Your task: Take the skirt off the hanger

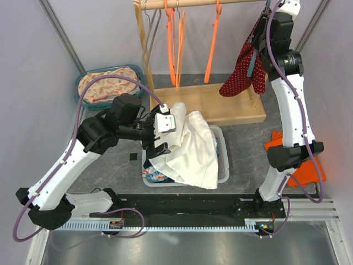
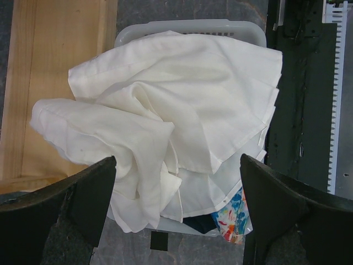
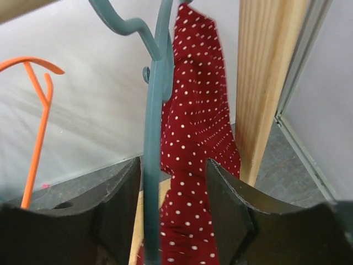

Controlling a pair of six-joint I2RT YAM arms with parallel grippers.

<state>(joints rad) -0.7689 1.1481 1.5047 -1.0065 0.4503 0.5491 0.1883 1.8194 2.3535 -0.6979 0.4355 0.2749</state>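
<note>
The skirt (image 1: 241, 73) is dark red with white dots and hangs from a teal hanger (image 1: 255, 54) at the right end of the wooden rail. My right gripper (image 1: 265, 21) is raised to it. In the right wrist view the jaws of my right gripper (image 3: 172, 163) stand apart, with the hanger's teal stem (image 3: 151, 138) beside the left finger and the skirt (image 3: 193, 121) between them. My left gripper (image 2: 177, 160) hangs wide open over a white garment (image 2: 182, 99) piled in a basket (image 1: 223, 168) and holds nothing.
Empty orange hangers (image 1: 172, 44) hang on the wooden rack (image 1: 209, 105), whose post (image 3: 265, 83) stands just right of the skirt. A teal bin of floral cloth (image 1: 107, 85) is at back left. Orange cloth (image 1: 309, 172) lies by the right arm's base.
</note>
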